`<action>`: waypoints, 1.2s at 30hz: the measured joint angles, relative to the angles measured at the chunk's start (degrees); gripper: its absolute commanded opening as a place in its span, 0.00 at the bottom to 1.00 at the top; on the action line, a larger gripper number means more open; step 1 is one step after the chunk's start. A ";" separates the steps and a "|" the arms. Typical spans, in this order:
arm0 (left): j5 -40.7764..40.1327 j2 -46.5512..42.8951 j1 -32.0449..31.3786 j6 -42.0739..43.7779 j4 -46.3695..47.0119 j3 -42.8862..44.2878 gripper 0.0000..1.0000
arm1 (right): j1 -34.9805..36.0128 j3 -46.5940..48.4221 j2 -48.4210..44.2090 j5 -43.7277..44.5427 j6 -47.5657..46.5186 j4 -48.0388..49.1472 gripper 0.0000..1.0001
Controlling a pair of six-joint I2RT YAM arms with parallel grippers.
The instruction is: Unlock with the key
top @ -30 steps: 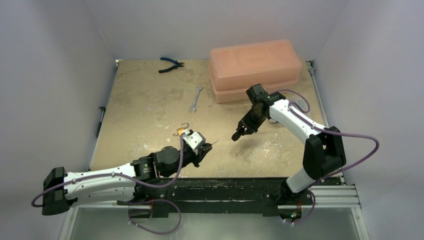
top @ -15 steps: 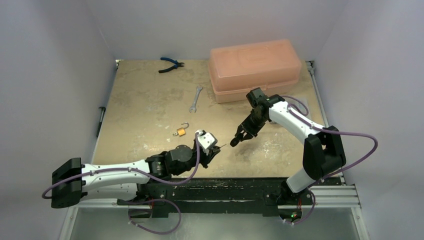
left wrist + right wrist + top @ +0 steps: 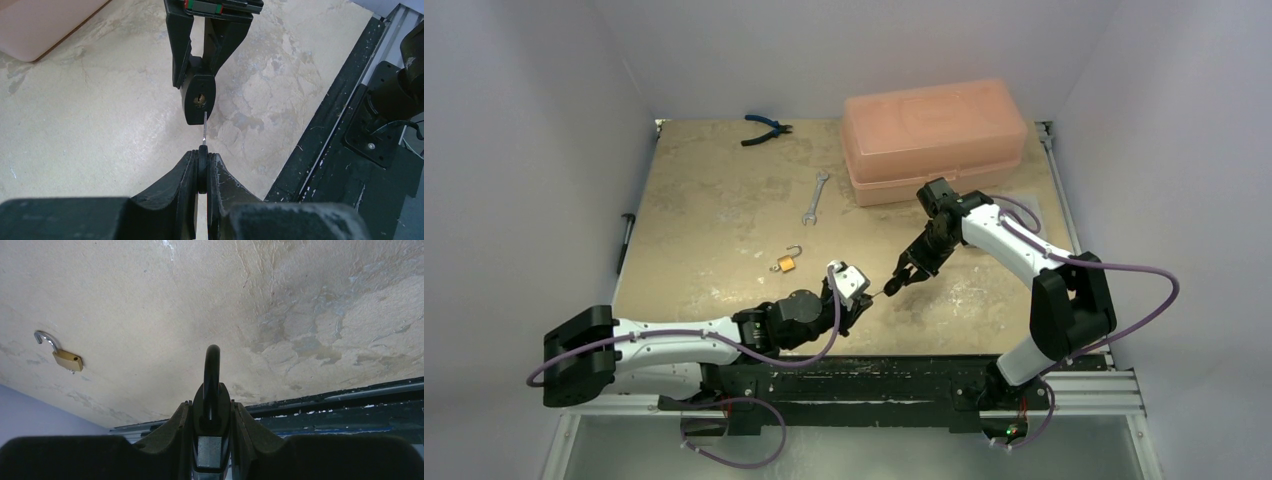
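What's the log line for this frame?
left tool: shut on key | right tool: shut on black padlock | key tip near keyhole

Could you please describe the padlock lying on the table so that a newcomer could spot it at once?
Start at the pink box at the back; nearer than it lies a silver wrench, and nearer still the brass padlock. It is small, its shackle swung open, unlike the black padlock clamped in the right gripper.

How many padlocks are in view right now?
2. A black padlock is clamped in the right hand; a brass padlock lies on the table, shackle open. The box may hide more.
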 measured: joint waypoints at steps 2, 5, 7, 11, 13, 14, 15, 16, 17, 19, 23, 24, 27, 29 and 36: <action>-0.04 1.03 0.02 0.00 0.57 0.02 0.00 | 0.00 -0.35 0.00 -0.02 0.02 0.04 0.00; -0.15 2.49 0.02 0.02 1.57 0.02 0.00 | 0.00 -0.63 0.00 -0.07 0.02 0.11 0.00; -0.37 3.45 0.02 0.04 2.25 0.02 0.00 | 0.00 -0.72 0.00 -0.09 0.02 0.20 0.00; -0.61 4.92 0.02 0.09 3.74 0.02 0.00 | 0.00 -0.90 0.00 -0.11 0.02 0.31 0.00; -0.74 5.75 0.02 0.11 4.57 0.13 0.00 | 0.00 -1.03 0.00 -0.13 0.02 0.37 0.00; -0.79 6.12 0.02 0.15 4.76 0.26 0.00 | 0.00 -1.14 0.00 -0.17 0.02 0.42 0.00; -0.81 6.58 0.02 0.22 5.09 0.42 0.00 | 0.00 -1.27 0.00 -0.20 0.02 0.42 0.00; -0.83 7.08 0.00 0.26 5.40 0.55 0.00 | 0.00 -1.36 0.00 -0.22 0.02 0.42 0.00; -0.83 7.58 0.02 0.28 5.73 0.66 0.00 | 0.00 -1.40 0.00 -0.24 0.02 0.42 0.00; -0.81 8.46 0.02 0.35 6.19 0.87 0.00 | 0.00 -1.46 0.00 -0.33 0.02 0.44 0.00; -0.81 9.31 0.02 1.05 6.93 0.98 0.00 | 0.00 -1.49 0.00 -0.46 0.02 0.48 0.00; -0.83 9.44 0.00 1.11 7.15 1.01 0.00 | 0.00 -1.49 0.00 -0.46 0.02 0.48 0.00; -0.83 9.99 0.00 1.14 7.74 1.18 0.00 | 0.00 -1.49 0.00 -0.46 0.02 0.52 0.00; -0.83 10.47 0.02 1.14 7.96 1.25 0.00 | 0.00 -1.49 0.00 -0.46 0.02 0.55 0.00; -1.01 12.31 0.02 1.40 8.55 1.51 0.00 | 0.00 -1.49 0.00 -0.46 0.02 0.59 0.00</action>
